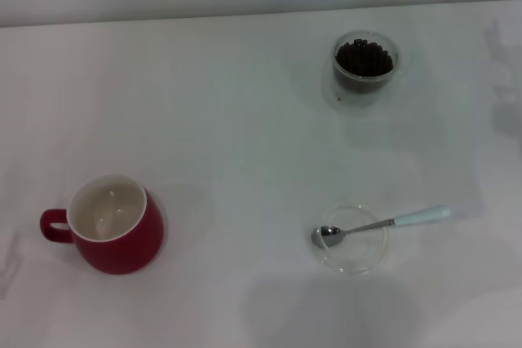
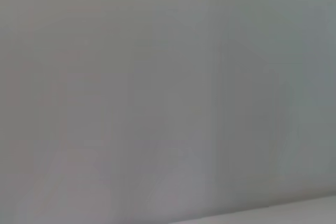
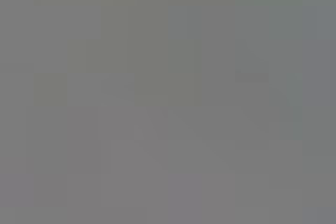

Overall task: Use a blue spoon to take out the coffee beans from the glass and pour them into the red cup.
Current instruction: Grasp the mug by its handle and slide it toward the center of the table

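Neither claw in my views, so grip state unknown. Spoon [image 1: 379, 224] lies untouched, bowl resting in the dish [image 1: 354, 240], handle overhanging for pickup. Glass [image 1: 364, 63] of beans [image 1: 364, 57] beyond dish; cup [image 1: 110, 223] far left of it.

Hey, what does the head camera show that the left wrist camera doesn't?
Only the head view shows the work: a squat red ceramic cup with a white inside at the robot's left, a clear glass tumbler holding dark coffee beans farther back at the right, and a teaspoon with a pale blue handle lying with its bowl in a shallow clear glass dish on the white table. The left wrist view shows a plain grey surface, nothing recognisable. Both share one thing: neither shows a gripper.
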Motion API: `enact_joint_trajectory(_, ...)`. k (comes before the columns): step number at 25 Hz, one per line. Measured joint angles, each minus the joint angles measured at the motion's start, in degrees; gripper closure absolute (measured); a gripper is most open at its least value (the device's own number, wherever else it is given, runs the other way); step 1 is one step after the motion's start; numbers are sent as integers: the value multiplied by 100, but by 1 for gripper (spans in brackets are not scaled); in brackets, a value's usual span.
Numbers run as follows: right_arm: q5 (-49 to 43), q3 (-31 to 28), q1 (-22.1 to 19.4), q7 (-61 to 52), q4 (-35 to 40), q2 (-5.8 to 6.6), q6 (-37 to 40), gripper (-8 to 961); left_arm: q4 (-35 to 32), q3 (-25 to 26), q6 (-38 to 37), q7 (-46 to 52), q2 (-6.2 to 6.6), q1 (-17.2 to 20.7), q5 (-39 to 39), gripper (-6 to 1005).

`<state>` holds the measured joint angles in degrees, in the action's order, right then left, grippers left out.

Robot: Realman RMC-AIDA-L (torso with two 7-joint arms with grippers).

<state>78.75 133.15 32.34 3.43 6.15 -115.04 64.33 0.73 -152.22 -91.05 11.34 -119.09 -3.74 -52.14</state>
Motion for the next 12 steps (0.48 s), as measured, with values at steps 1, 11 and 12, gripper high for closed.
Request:
enact_joint_trajectory(1,0,0,6,0,0,3,0,155,50,-46,-50,7,0,15,46,112)
enact_joint_trajectory(11,0,0,32,0,-9,-1,-6,155,247,-143,-80,35,8,53,521,111)
enact_joint_trajectory(12,0,0,34,0,-9,-1,-7,155,248,-145,-36,34,9,35,567,111)
